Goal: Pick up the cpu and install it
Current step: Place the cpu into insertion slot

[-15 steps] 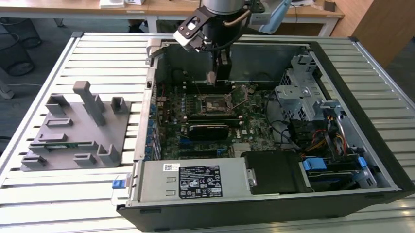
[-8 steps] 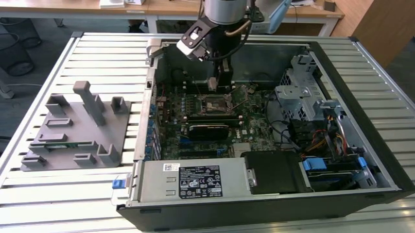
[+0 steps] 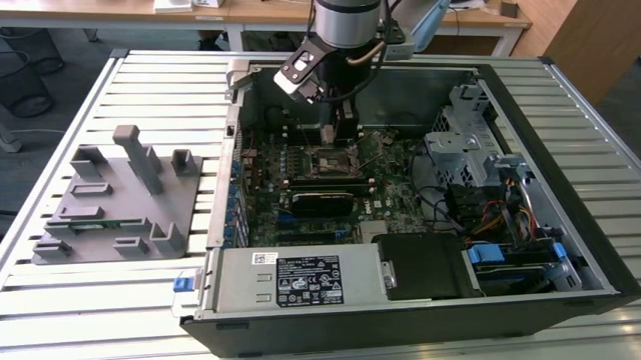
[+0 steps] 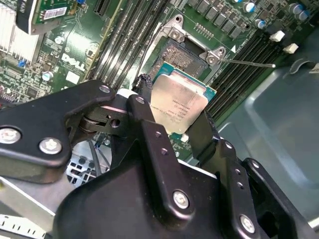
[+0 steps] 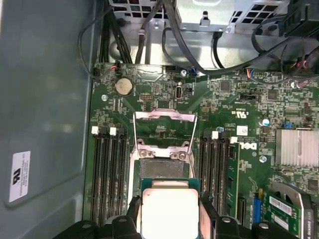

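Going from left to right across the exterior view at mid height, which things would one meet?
Grey parts holder → open socket on the motherboard, near which the gripper holds the cpu → metal drive cage → right wall of the case.

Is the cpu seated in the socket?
No, in the second wrist view the pincer grips the cpu and the socket lies open and empty.

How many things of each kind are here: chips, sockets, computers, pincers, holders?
cpu: 1, gripped in the pincer
pincer: 1
open socket: 1
computer case: 1
grey holder: 1, on the exterior view's left
Total: 5
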{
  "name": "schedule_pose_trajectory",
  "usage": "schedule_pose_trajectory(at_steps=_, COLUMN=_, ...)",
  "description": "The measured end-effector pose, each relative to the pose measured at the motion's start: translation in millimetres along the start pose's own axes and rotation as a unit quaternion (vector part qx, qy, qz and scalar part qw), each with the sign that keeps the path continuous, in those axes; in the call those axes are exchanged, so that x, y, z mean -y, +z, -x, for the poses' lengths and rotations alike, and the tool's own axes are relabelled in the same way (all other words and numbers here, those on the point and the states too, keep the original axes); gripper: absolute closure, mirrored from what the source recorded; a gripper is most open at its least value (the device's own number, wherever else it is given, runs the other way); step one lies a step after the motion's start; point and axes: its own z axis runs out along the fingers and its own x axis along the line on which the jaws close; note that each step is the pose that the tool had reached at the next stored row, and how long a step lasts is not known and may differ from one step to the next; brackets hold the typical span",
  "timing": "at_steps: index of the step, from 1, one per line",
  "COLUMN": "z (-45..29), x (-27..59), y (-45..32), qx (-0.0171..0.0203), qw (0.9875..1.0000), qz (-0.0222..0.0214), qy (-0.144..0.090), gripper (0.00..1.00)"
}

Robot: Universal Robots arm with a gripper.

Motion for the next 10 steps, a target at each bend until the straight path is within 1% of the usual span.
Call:
schedule_pose_trajectory(at_steps=3, z=-0.4, x=-0.3, y=4.5, qx=0.0000, qw=1.0000, qz=0.0000, qy=0.000, gripper=0.46)
schedule_pose_trajectory(at_steps=10, z=-3.5, x=-0.5, y=11.3, qx=0.0000, qw=1.0000, qz=0.0000, qy=0.000, gripper=0.46)
